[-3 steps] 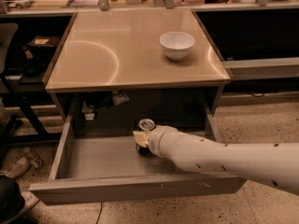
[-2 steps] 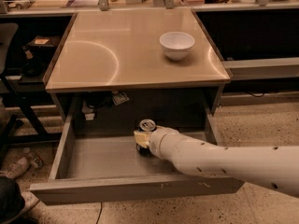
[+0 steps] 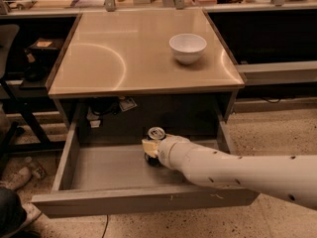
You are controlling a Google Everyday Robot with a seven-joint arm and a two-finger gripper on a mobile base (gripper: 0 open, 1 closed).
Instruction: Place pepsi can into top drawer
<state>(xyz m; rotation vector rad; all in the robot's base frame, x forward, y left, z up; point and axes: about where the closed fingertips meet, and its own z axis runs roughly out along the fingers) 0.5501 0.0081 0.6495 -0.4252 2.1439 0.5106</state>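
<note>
Top drawer [image 3: 67,157] stood wide open, likely so the arm could reach in from the right. Gripper [image 3: 151,149] was right at the pepsi can [image 3: 156,133], mid-drawer toward the back. Clamped or loose: couldn't tell. Can was upright, with a dark blue body and silver top. White bowl [image 3: 187,47] sat on the tabletop, not involved.

table [image 3: 124,63]: 1 white bowl [image 3: 187,47] back-right | claw [image 3: 151,150]: in top drawer [image 3: 109,170], at pepsi can [image 3: 156,133]
</note>
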